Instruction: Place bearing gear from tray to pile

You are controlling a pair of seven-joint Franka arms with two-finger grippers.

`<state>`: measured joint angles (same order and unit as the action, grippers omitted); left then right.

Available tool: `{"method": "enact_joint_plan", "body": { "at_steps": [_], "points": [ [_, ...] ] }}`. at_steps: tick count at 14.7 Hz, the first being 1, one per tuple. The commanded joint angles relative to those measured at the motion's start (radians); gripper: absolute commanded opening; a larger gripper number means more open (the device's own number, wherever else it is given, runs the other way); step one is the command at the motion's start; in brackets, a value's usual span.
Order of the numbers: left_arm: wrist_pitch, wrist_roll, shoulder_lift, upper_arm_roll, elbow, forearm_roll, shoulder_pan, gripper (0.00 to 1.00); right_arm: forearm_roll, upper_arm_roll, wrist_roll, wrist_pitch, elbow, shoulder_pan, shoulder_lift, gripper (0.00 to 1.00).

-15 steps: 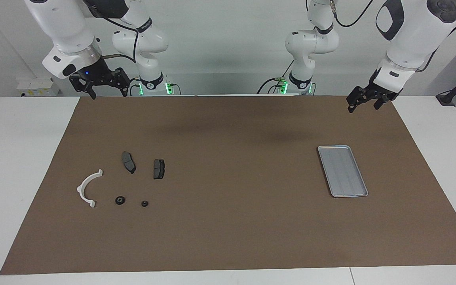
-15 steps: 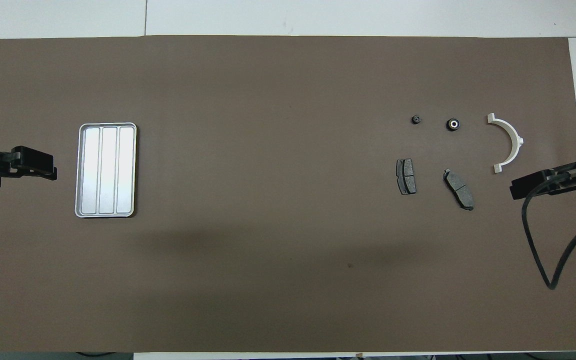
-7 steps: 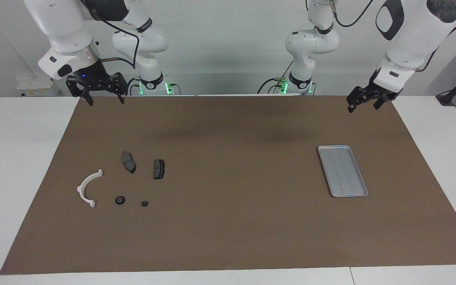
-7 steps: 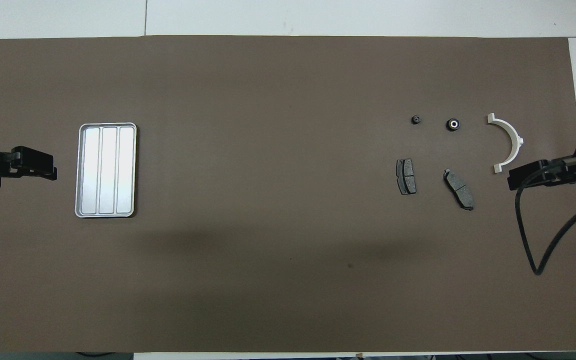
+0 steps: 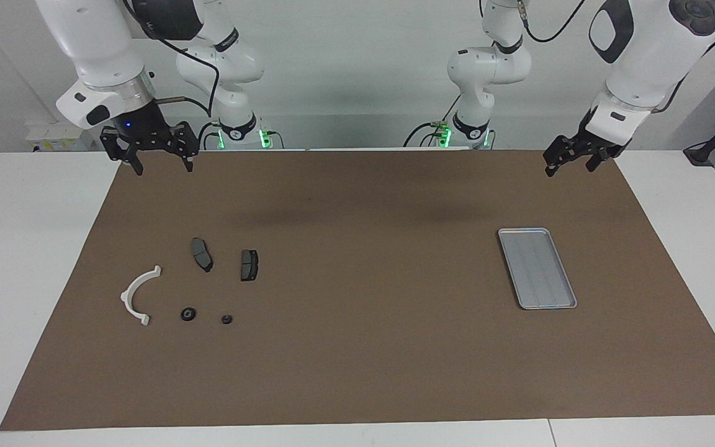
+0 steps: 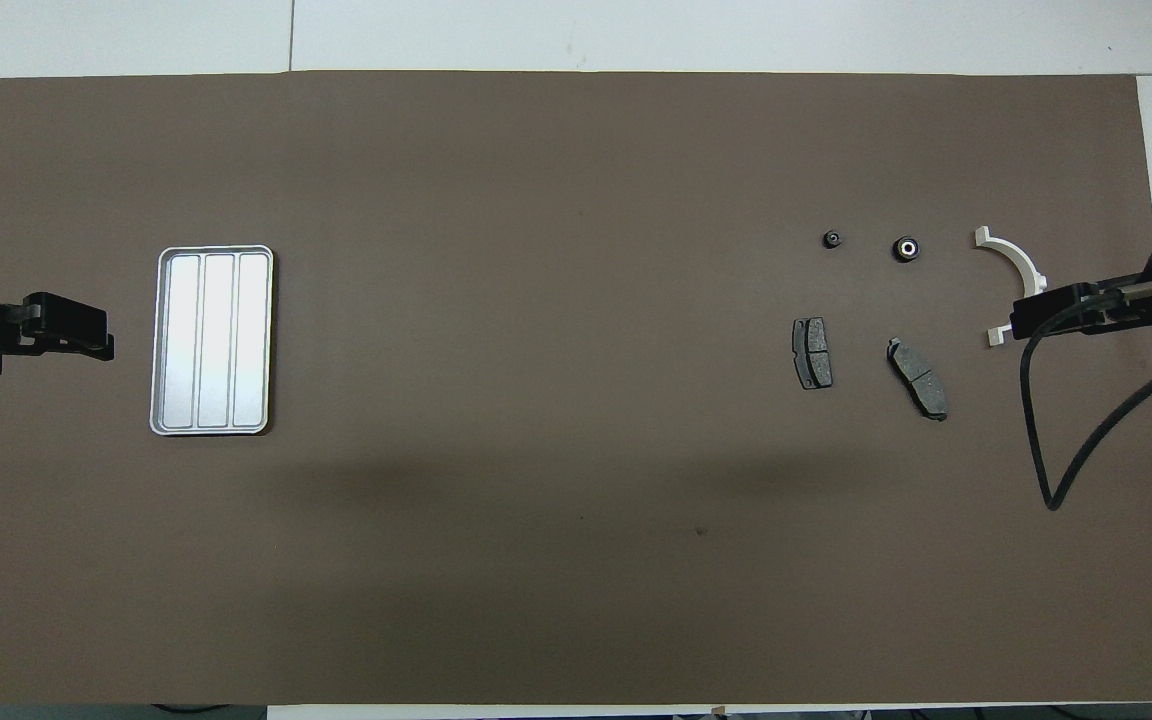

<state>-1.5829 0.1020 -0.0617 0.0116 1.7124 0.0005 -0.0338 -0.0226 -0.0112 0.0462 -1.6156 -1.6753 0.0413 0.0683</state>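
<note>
Two small dark gears are seen lying with the pile, beside the white bracket and farther from the robots than the two pads, while the tray is left bare at the left arm's end of the mat. Over the last second the right gripper, fingers spread and holding nothing, has been swung from about the bracket's five o'clock to its three o'clock in the overhead view, high above the mat's edge. The left gripper, likewise spread and empty, is kept waiting at the tray's nine o'clock there, so the transfer is judged not yet begun.
</note>
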Motion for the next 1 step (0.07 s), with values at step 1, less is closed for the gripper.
{"method": "enact_joint_plan", "body": {
  "at_steps": [1],
  "points": [
    [0.001, -0.002, -0.010, -0.002, 0.007, -0.010, 0.000, 1.00, -0.013, 0.008, -0.008, 0.002, 0.009, -0.006, -0.004, 1.00]
  ]
}}
